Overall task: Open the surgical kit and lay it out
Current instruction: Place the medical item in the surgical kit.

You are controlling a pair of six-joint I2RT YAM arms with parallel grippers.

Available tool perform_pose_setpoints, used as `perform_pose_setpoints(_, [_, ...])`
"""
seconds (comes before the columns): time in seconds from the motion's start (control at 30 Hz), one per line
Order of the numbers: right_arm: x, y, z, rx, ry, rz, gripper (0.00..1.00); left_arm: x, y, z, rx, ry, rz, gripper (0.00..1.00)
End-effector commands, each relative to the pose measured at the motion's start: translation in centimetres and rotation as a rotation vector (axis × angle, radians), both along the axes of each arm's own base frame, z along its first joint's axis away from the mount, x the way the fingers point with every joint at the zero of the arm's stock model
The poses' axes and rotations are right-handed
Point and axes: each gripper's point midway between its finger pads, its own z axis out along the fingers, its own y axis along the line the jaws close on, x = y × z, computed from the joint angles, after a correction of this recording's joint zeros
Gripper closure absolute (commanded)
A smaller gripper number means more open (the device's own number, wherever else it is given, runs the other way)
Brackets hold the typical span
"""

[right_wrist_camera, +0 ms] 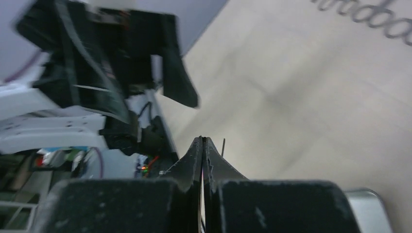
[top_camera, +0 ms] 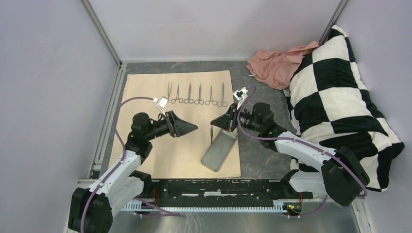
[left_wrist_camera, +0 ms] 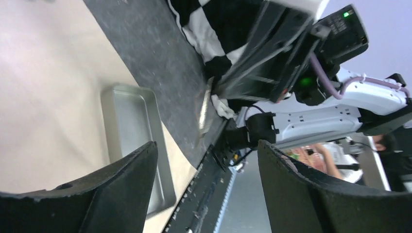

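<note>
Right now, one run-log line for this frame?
left gripper: open, empty | right gripper: shut on slim instrument near tray | cloth: spread, six instruments in row at far edge

Soft, even light fills the top view, sharp throughout, with only faint shadows on the beige cloth wrap (top_camera: 145, 92). In the left wrist view that cloth bleaches pale, the small rectangular steel tray (left_wrist_camera: 128, 126) shows a dull sheen, and the left hand (left_wrist_camera: 208, 144) looms dark. Motion blur smears the right wrist view, its slim silver scissor-handled instruments (right_wrist_camera: 362, 13) mere grey loops.
</note>
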Motion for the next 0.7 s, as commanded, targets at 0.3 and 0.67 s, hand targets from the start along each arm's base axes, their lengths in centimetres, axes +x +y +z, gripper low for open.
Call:
perform_pose_setpoints(0.3, [-5.3, 1.1, 9.3, 0.372, -0.125, 0.311, 1.00, -5.8, -3.6, 3.8, -0.246, -0.135, -0.114, 0.18])
perform_pose_setpoints(0.67, [-5.7, 0.9, 9.4, 0.427, -0.077, 0.316, 1.00, -6.1, -5.0, 3.9, -0.262, -0.131, -0.160, 0.46])
